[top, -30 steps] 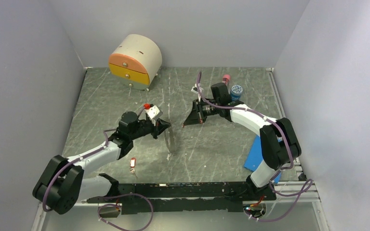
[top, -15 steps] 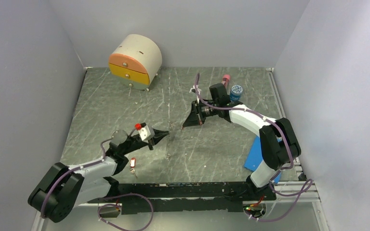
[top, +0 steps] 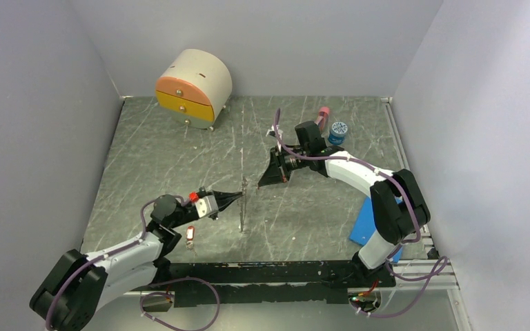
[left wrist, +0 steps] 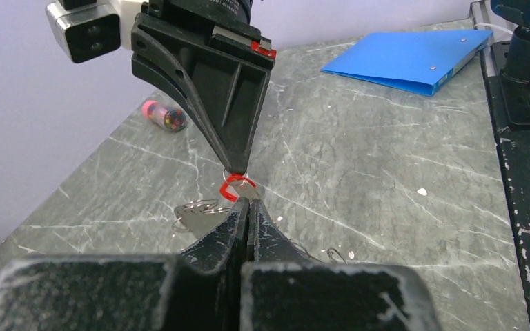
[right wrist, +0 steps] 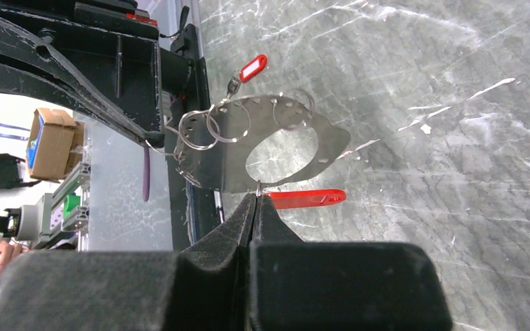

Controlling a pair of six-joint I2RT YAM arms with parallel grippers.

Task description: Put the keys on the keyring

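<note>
Tabletop (top: 179,158) carries everything. Both my arms meet near the middle of the top view.

My left hand (top: 237,196) is pressed together on the edge of the keyring (right wrist: 224,165). It holds the keyring upright off the tabletop, so from above it shows only as a thin sliver at centre frame. In the right wrist view the keyring is a flat shiny plate with a big round hole, centre frame. Several small split rings (right wrist: 210,127) sit along its upper-left rim.

My right hand (top: 263,181) sits just upper right of the keyring in the top view. It is pinching the held key (right wrist: 303,198), whose red tag sticks out to the right, right under the plate's lower edge. Touching or just apart, can't tell.

The loose key (top: 190,236) lies flat on the tabletop, lower left of centre in the top view, beside my left arm.

Progress, my read: early.
- **Done:** the keyring is up and presented, and one key is in hand and at the plate.
- **Not done:** the rings I can see look bare, with no red tag hanging from any.
- **Left:** line the held key up with a ring and work it on. It is at the lower edge, away from the rings. Then fetch the loose key and do the same.

No other keys visible.
</note>
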